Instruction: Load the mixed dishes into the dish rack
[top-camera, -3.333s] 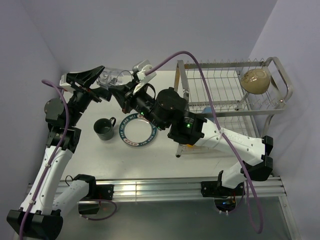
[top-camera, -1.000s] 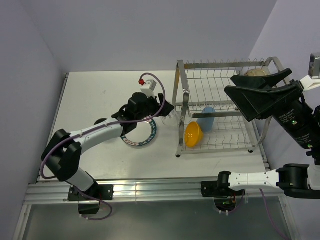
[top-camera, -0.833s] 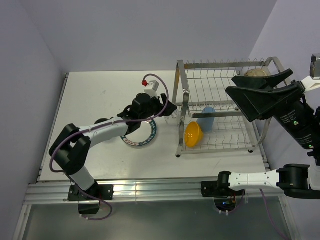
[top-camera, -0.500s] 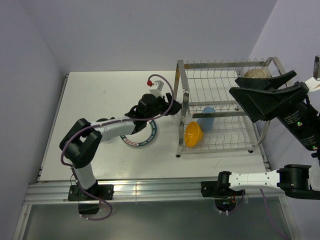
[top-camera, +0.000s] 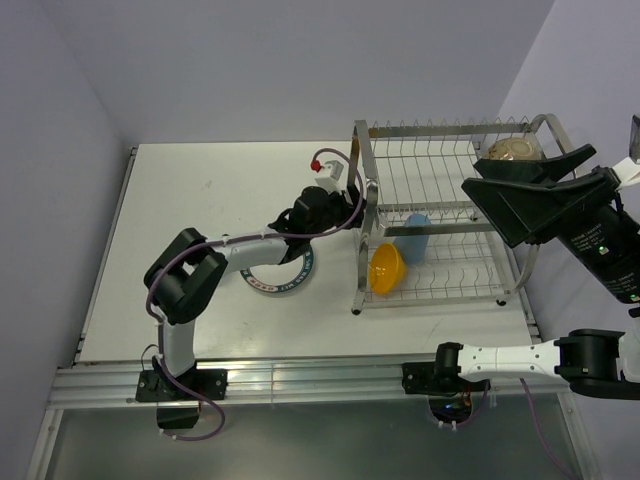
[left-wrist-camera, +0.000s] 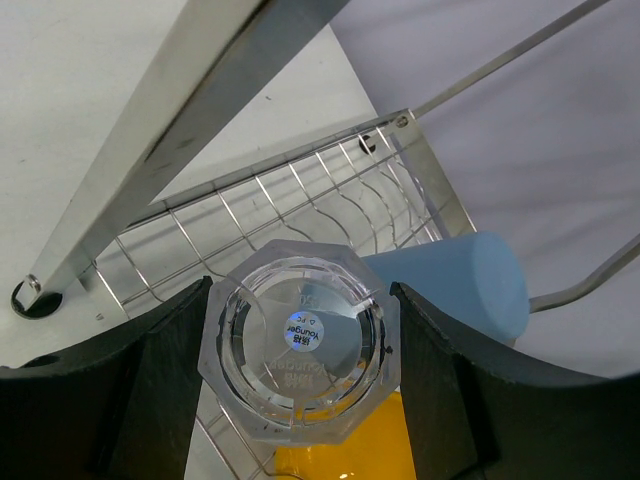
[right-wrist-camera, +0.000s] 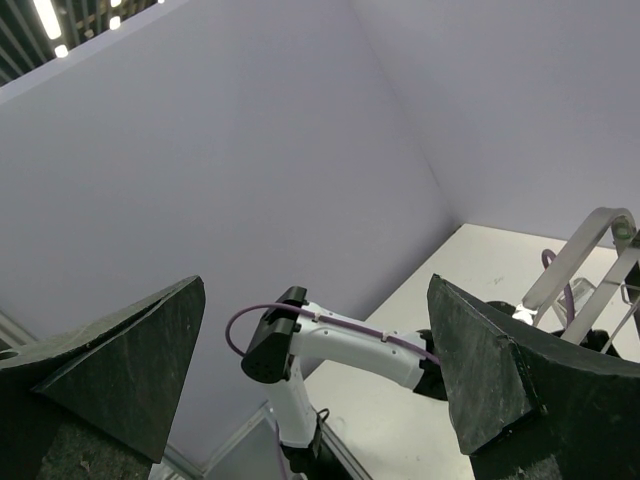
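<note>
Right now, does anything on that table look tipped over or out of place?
Nothing is spilled or broken. The light blue tumbler stands upside down in the lower tier of the dish rack, beside the small orange bowl, which is propped on its edge.

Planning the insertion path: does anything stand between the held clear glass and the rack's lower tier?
Yes. The small orange bowl and light blue tumbler occupy the lower tier just beyond the clear glass; a rack post stands close beside it.
</note>
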